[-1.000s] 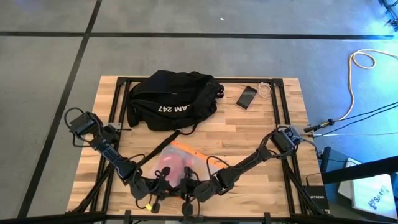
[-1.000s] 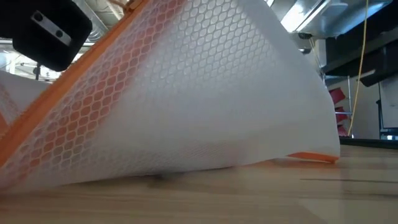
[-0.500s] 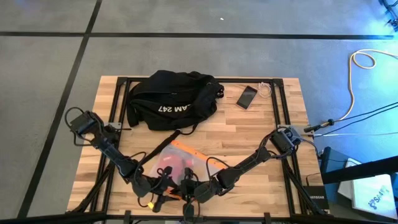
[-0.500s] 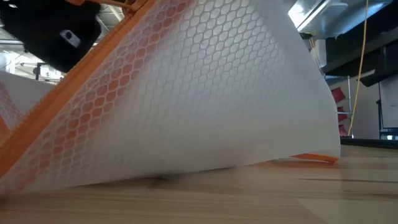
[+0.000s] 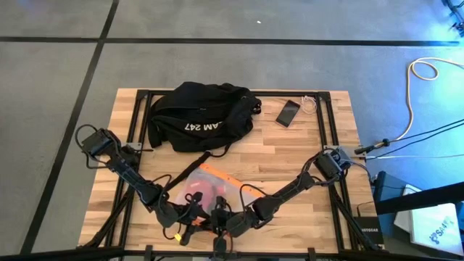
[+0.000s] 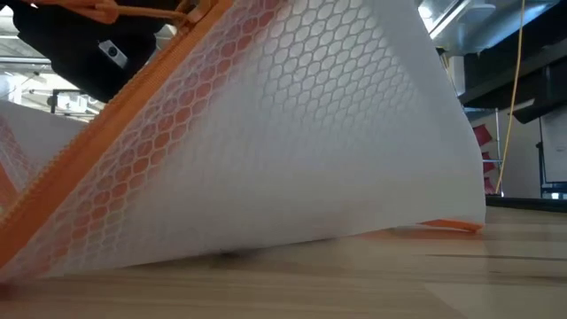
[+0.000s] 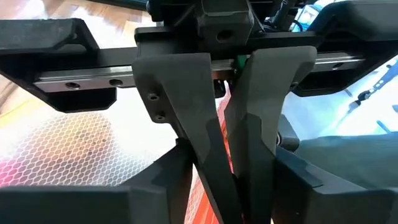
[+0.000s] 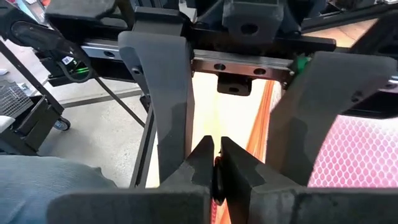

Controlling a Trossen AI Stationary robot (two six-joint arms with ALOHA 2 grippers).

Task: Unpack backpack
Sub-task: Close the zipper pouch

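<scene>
Backpack [image 5: 199,116] sits at far edge of table [image 5: 341,145], left of centre, phone [image 5: 287,112] just beside it toward far right corner. Its strap runs down under the left arm.

Mesh pouch [image 5: 210,190], orange-trimmed, is at near edge, centre. Both grippers meet on its near end. Right gripper [image 8: 217,163] is pinched tight on the orange edge; fingertips [image 8: 200,163] meet around it. Left gripper [image 7: 225,134] is only partly parted; orange strip runs between its fingers [image 7: 186,106], but we can't tell if it truly grips.

Risks, our guess:
- If left fingers are loose, pouch hangs from the right pinch alone; it could swing or slip out.
- Two arms pulling one thin edge apart could strain the zip or tear mesh.
- Grippers are crowded close; a small misaligned move could knock them together.

Hidden / unclear:
- Low view is nearly filled by mesh; table behind is blocked.
- Pouch contents are only a pink-red blur.
- Backpack opening isn't visible; can't say what remains inside.
</scene>
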